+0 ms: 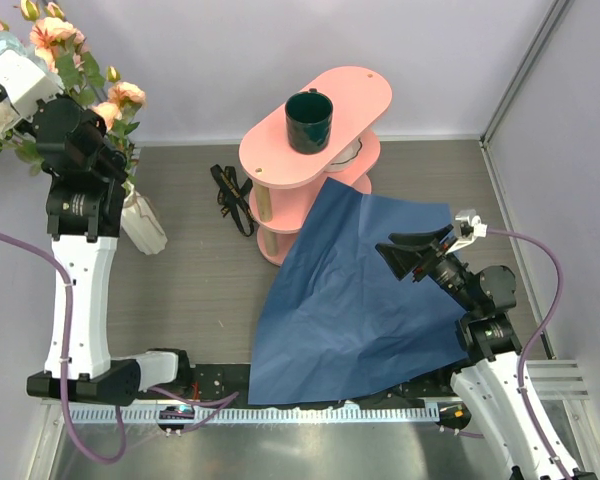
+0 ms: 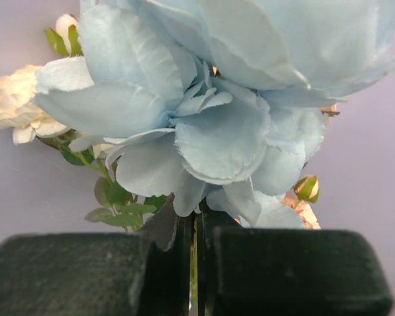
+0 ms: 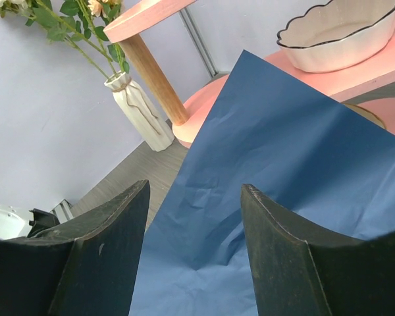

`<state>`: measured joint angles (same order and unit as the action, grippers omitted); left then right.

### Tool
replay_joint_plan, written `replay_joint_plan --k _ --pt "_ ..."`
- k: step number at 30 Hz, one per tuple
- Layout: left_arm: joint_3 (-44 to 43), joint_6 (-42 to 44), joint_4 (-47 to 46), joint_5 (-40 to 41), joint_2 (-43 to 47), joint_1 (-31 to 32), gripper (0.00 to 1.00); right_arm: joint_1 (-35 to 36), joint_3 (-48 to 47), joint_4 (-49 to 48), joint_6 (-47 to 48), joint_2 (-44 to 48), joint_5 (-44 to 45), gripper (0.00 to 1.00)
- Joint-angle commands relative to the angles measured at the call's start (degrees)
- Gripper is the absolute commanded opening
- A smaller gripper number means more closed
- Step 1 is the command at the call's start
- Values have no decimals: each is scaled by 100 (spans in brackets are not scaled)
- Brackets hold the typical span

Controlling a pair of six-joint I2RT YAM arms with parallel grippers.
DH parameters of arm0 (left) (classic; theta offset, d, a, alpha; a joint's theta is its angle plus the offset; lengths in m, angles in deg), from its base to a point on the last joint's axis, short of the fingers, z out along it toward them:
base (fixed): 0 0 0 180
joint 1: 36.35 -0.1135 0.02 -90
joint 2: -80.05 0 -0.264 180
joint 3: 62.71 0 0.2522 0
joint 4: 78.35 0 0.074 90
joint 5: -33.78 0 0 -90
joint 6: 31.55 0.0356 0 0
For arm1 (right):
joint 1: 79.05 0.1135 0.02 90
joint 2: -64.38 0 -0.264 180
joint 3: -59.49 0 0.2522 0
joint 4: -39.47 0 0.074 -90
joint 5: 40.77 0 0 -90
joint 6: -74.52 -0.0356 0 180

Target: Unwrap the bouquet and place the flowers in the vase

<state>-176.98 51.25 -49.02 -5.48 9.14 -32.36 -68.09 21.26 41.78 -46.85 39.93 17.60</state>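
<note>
The flowers (image 1: 75, 50) stand at the far left with their stems down in the ribbed cream vase (image 1: 143, 225), also seen in the right wrist view as flowers (image 3: 85, 13) in the vase (image 3: 141, 115). My left gripper (image 1: 15, 98) is up among the blooms, shut on a thin green stem (image 2: 196, 257) just below a large pale-blue bloom (image 2: 217, 99). The bouquet's blue wrapping paper (image 1: 350, 300) lies spread out on the table. My right gripper (image 1: 392, 255) hovers open over the paper (image 3: 270, 145), nothing between its fingers (image 3: 112, 230).
A pink tiered shelf (image 1: 365, 95) stands at the back centre with a dark green mug (image 1: 308, 120) on top and a white bowl (image 3: 336, 36) on a lower tier. A black ribbon (image 1: 230, 195) lies on the table left of the shelf. The paper's far edge leans against the shelf.
</note>
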Motion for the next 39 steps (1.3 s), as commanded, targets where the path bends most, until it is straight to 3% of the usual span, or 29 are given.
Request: replay_joint_plan --k 1,10,30,33,36,37,39 --pt "-320 587 -564 445 -168 -30 0 82 -58 -122 158 124 149 63" --pt "145 1177 -1364 762 -273 -30 0 134 -67 -104 176 98 149 63" --pt "919 808 -1575 1236 -889 -170 2 134 -58 -104 184 36 202 63" --pt "1077 747 -1575 1377 -942 -170 11 134 -67 -69 193 36 246 63" --pt "1121 422 -1207 1386 -1021 -170 36 134 -67 -34 211 28 290 63" --pt "1078 326 -1067 1368 -1021 -170 54 134 -75 -16 220 19 290 63" --pt "1034 -59 -645 1255 -1003 -170 68 134 -76 -7 220 -7 307 63"
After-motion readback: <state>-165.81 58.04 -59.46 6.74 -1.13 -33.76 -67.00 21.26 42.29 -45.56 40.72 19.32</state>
